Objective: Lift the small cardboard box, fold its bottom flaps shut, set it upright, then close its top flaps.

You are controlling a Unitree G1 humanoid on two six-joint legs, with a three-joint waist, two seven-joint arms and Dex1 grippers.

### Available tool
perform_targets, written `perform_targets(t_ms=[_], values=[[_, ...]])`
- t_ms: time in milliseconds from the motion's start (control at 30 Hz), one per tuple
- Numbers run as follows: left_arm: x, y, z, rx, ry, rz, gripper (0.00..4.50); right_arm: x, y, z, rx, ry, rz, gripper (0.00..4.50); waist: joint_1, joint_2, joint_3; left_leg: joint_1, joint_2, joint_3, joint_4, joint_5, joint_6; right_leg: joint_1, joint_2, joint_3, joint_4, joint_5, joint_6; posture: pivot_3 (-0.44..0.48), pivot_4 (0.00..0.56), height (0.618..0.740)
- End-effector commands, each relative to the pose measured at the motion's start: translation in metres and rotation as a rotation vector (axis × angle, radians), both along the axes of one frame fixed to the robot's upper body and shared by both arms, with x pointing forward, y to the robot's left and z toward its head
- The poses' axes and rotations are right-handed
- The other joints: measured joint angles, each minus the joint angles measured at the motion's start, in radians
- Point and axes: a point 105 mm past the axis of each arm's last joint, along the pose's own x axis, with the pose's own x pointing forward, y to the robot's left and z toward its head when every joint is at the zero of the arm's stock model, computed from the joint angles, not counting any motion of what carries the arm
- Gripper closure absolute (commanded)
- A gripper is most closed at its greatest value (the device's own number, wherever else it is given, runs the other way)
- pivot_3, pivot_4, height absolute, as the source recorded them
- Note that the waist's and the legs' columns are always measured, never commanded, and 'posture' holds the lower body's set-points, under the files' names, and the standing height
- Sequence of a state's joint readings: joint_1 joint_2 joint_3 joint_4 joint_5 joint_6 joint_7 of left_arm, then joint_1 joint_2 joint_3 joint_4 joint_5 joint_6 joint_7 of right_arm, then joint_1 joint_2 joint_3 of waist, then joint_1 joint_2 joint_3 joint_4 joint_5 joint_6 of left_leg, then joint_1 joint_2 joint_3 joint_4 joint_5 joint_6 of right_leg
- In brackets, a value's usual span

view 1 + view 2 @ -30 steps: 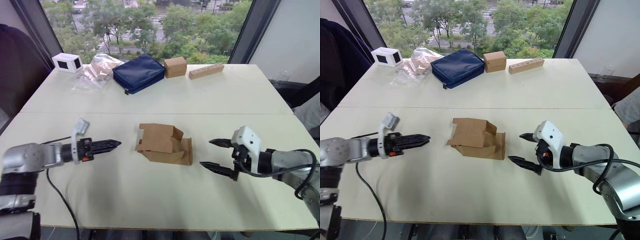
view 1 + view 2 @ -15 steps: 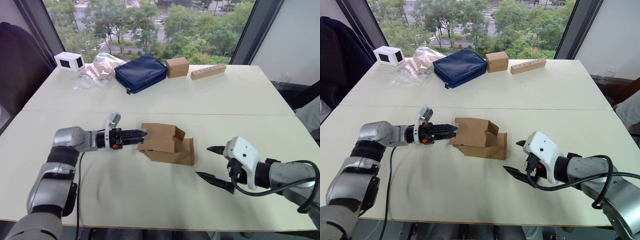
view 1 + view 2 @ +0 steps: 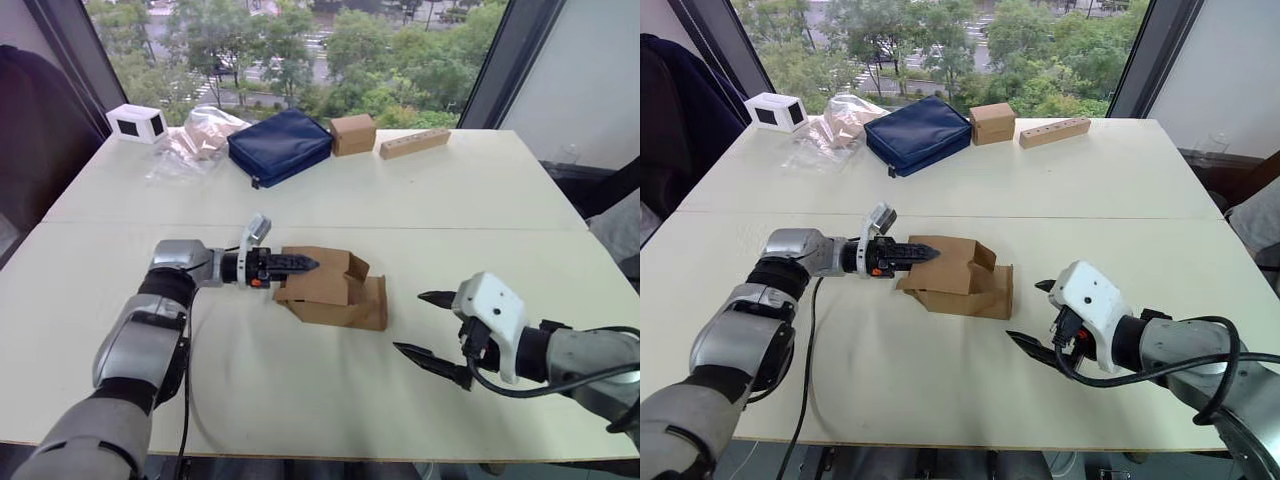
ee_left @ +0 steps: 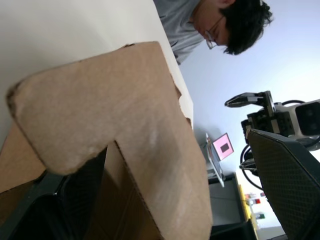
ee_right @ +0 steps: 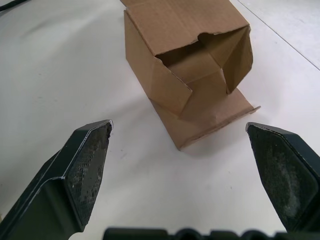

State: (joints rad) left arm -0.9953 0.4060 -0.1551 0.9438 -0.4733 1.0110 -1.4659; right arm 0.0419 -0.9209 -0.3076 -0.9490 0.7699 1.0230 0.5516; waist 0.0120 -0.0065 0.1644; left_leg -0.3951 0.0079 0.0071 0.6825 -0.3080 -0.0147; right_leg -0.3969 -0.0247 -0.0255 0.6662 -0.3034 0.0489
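The small cardboard box (image 3: 335, 292) lies on its side in the middle of the table, brown and unmarked. Its end toward my right gripper is open (image 5: 200, 55), with one flap (image 5: 220, 117) flat on the table. I cannot tell which end holds the bottom flaps and which the top flaps. My left gripper (image 3: 303, 265) reaches over the box's left end. In the left wrist view a brown flap (image 4: 125, 115) sits between its spread fingers (image 4: 285, 185), so it is open. To the right of the box, apart from it, my right gripper (image 3: 426, 325) hovers wide open.
Along the far edge stand a white box (image 3: 135, 124), a clear plastic bag (image 3: 198, 138), a navy pouch (image 3: 280, 146), another small brown box (image 3: 351, 133) and a long wooden block (image 3: 413, 142). A person (image 4: 220, 25) sits at the table's right side.
My left gripper has pushed further right, from the box's left edge to over its left end. The right gripper has barely moved and stays open.
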Motion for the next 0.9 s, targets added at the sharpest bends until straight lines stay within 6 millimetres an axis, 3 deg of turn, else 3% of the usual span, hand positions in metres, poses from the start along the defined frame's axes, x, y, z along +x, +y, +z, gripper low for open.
perform_targets(t_ms=[33,67,167,467,500,700,900], values=[[-0.001,-0.004,0.011,-0.014,-0.033,-0.046,0.02,-0.004,0.000,0.008,-0.012,-0.045,0.006,0.00,0.000,0.000,0.000,0.000,0.000,0.000,0.000,0.000,0.000,0.000,0.000,0.000,0.000,0.000,0.000,0.000,0.150,0.740],[-0.001,-0.004,0.010,-0.015,-0.031,-0.046,0.02,-0.004,0.000,0.008,-0.012,-0.045,0.004,0.00,0.000,0.000,0.000,0.000,0.000,0.000,0.000,0.000,0.000,0.000,0.000,0.000,0.000,0.000,0.000,0.000,0.150,0.740],[0.002,-0.006,0.010,-0.023,-0.027,-0.033,0.67,-0.004,-0.001,0.008,-0.010,-0.043,-0.004,0.00,0.000,0.000,0.000,0.000,0.000,0.000,0.000,0.000,0.000,0.000,0.000,0.000,0.000,0.000,0.000,0.000,0.150,0.740],[0.005,-0.008,0.015,-0.043,-0.044,-0.024,4.25,-0.001,-0.001,0.006,-0.008,-0.040,-0.008,0.00,0.000,0.000,0.000,0.000,0.000,0.000,0.000,0.000,0.000,0.000,0.000,0.000,0.000,0.000,0.000,0.000,0.150,0.740],[0.005,-0.007,0.015,-0.046,-0.045,-0.023,4.43,0.000,-0.001,0.007,-0.007,-0.040,-0.008,0.00,0.000,0.000,0.000,0.000,0.000,0.000,0.000,0.000,0.000,0.000,0.000,0.000,0.000,0.000,0.000,0.000,0.150,0.740],[0.007,-0.004,0.025,-0.070,-0.085,-0.012,4.43,0.003,0.000,0.009,0.022,-0.045,-0.007,0.00,0.000,0.000,0.000,0.000,0.000,0.000,0.000,0.000,0.000,0.000,0.000,0.000,0.000,0.000,0.000,0.000,0.150,0.740],[0.012,-0.004,0.069,-0.084,-0.397,-0.040,4.43,0.027,-0.002,0.051,0.394,-0.166,-0.093,0.00,0.000,-0.002,0.000,0.000,0.001,0.000,0.001,0.000,0.000,0.000,0.000,0.000,0.001,0.000,0.000,0.000,0.150,0.740]])
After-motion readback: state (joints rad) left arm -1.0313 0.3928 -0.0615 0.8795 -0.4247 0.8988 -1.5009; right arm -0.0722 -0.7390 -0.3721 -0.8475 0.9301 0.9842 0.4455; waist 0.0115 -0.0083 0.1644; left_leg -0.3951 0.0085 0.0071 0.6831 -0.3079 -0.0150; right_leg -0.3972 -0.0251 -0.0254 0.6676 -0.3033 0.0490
